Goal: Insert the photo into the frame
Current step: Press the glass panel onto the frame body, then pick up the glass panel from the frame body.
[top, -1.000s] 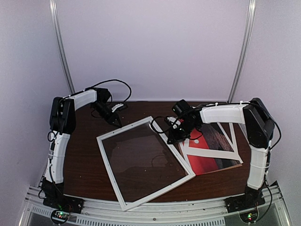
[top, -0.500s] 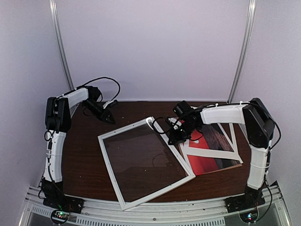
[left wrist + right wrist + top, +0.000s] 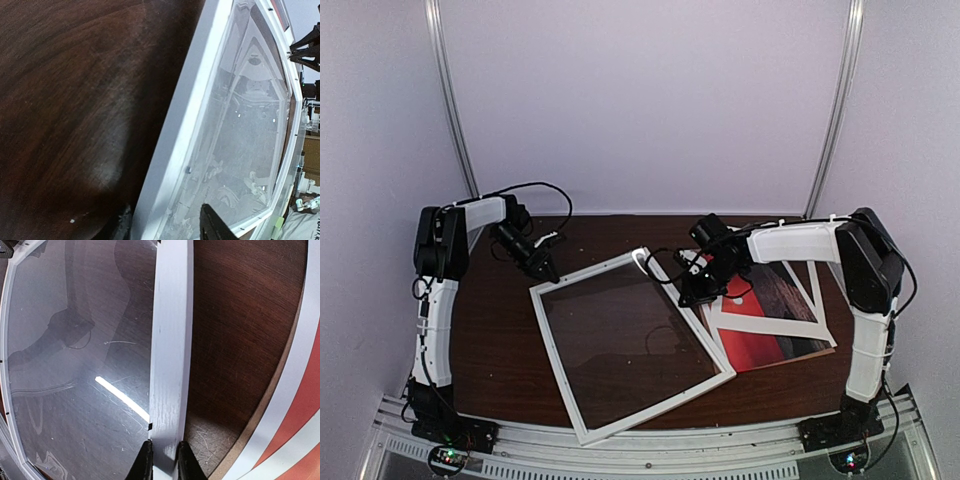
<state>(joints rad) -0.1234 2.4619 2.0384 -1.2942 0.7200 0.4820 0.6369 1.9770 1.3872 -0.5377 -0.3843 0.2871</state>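
Note:
The white frame (image 3: 552,345) lies askew on the table's middle with a clear pane (image 3: 625,340) in it. My right gripper (image 3: 692,295) is shut on the frame's right rail (image 3: 170,340), one fingertip (image 3: 145,462) on each side of it. My left gripper (image 3: 542,270) is at the frame's far left corner. Its jaws stand open astride that rail (image 3: 190,115), with a dark fingertip (image 3: 215,227) over the pane. The photo (image 3: 752,345), red with a dark upper part, lies to the right of the frame under a white mat (image 3: 775,328).
A thin brown board edge (image 3: 790,357) shows under the photo. The mat (image 3: 295,405) and the red print (image 3: 307,440) lie close to my right gripper. Bare dark wood table (image 3: 500,350) lies left of the frame. Walls close in the back and sides.
My left gripper has swung left and come down to the frame's far left corner, and its jaws have opened. The right gripper has kept its hold on the frame.

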